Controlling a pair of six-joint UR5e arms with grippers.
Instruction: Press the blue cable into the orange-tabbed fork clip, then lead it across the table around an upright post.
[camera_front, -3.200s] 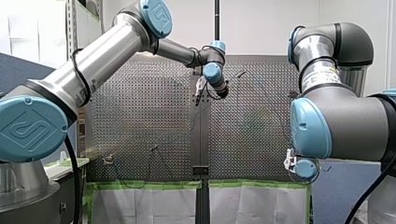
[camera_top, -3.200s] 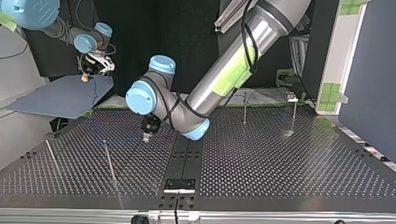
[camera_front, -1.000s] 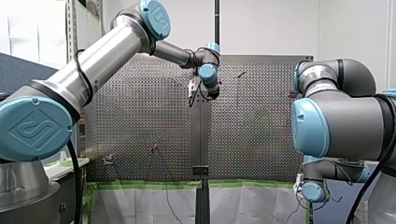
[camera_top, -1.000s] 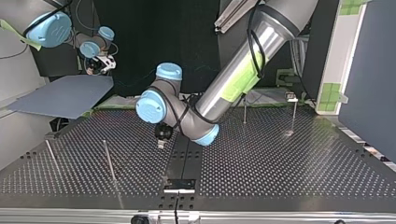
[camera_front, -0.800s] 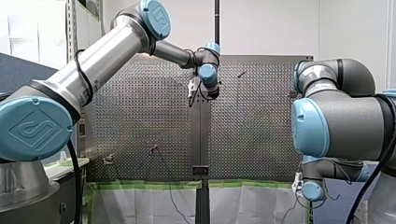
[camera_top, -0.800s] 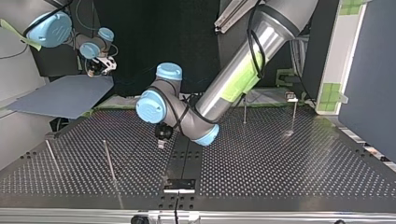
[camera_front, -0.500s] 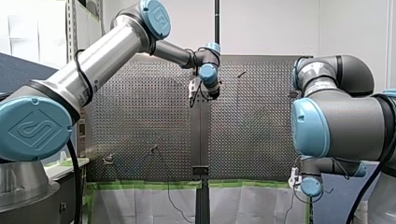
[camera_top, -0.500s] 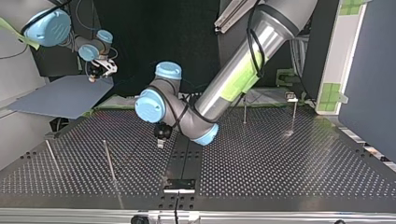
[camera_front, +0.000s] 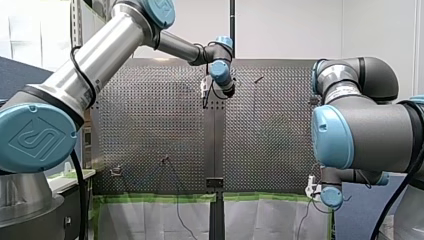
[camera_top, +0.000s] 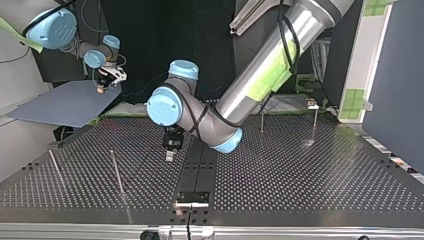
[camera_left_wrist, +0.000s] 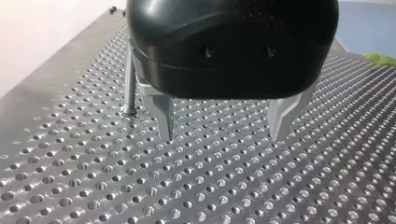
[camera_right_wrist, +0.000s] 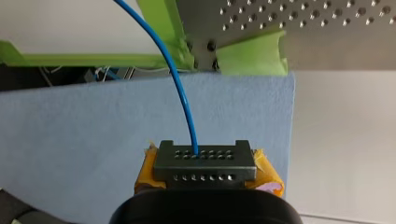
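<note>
My right gripper is clamped on the cable, off the table. With my left gripper hanging open, slack could snag the table edge imo.

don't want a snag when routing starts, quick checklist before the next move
1. Hold on the blue cable: ok, my right gripper is shut on it.
2. Spare gripper free: ok, my left gripper is open, nothing between its fingers.
3. Start over the table: not ok, my right gripper hangs over the blue mat.
4. Standing upright post: ok, beside my left gripper.
5. Sight of the orange-tabbed fork clip: cannot tell, no view shows it.
</note>
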